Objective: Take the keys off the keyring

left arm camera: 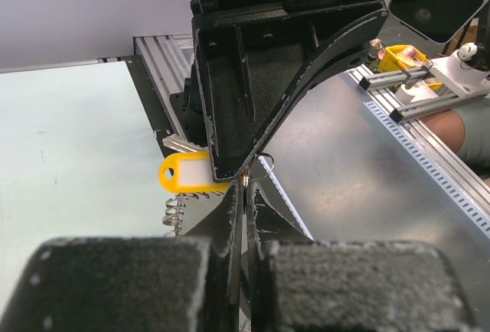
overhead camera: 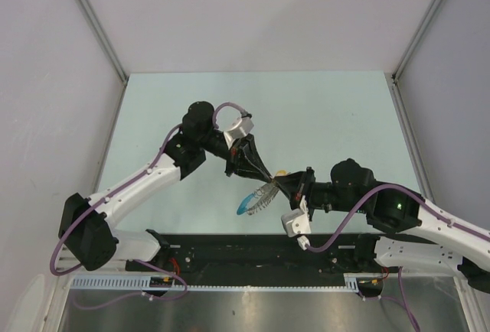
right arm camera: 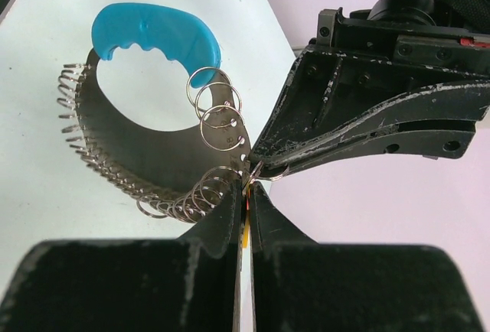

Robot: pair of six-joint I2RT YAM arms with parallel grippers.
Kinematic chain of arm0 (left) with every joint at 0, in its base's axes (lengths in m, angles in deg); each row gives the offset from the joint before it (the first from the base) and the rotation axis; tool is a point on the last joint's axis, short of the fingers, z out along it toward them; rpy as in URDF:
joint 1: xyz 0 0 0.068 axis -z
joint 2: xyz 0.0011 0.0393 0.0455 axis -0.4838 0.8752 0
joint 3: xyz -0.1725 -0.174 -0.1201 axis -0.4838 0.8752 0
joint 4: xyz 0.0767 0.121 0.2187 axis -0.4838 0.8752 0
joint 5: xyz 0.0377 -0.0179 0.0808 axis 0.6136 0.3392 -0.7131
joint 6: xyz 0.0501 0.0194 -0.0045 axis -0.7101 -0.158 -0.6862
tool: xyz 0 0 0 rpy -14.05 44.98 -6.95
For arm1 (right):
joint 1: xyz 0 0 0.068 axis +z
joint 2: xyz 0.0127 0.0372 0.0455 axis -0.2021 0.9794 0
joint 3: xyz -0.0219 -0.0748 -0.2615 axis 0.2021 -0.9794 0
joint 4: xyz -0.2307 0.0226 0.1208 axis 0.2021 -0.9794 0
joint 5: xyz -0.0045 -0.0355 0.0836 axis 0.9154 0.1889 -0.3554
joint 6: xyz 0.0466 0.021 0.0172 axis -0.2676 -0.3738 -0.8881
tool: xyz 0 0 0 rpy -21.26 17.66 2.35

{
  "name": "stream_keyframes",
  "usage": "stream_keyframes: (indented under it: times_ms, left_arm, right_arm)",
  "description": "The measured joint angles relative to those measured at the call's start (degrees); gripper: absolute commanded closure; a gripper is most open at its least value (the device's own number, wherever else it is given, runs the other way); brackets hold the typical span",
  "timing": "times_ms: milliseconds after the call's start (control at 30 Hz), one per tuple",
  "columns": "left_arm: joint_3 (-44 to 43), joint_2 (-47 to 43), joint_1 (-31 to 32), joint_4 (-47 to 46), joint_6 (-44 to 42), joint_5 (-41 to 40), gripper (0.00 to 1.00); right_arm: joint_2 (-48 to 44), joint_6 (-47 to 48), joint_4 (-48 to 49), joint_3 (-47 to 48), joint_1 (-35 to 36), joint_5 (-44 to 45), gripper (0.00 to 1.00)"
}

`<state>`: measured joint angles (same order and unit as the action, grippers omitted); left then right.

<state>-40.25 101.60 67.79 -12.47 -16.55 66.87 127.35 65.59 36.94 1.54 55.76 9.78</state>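
Both grippers meet tip to tip above the table's front middle. My left gripper is shut on the keyring, a small thin silvery loop that also shows in the left wrist view. My right gripper is shut on a yellow key tag, with yellow showing between its fingers. A key holder hangs below as a curved dark strip strung with several small silvery rings and a bright blue piece. A silver key blade pokes out behind the tag.
The pale green table is walled by white panels on three sides. A black base plate and slotted aluminium rail run along the near edge, with a grey metal sheet beyond it. A person's forearm and a yellow object lie outside.
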Motion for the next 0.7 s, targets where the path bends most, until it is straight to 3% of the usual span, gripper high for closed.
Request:
stream_keyframes:
  times_ms: [300,700]
  left_arm:
    - [0.72,-0.68,-0.07,-1.7,-0.13,-0.55,1.0]
    - [0.76,-4.33,-0.02,4.94,-3.61,-14.08,1.0]
  right_arm:
    - [-0.5,-0.96,0.46,-0.11,0.02,0.5,1.0]
    - [-0.13,-1.01,2.69,-1.4,-0.04,7.52,1.0]
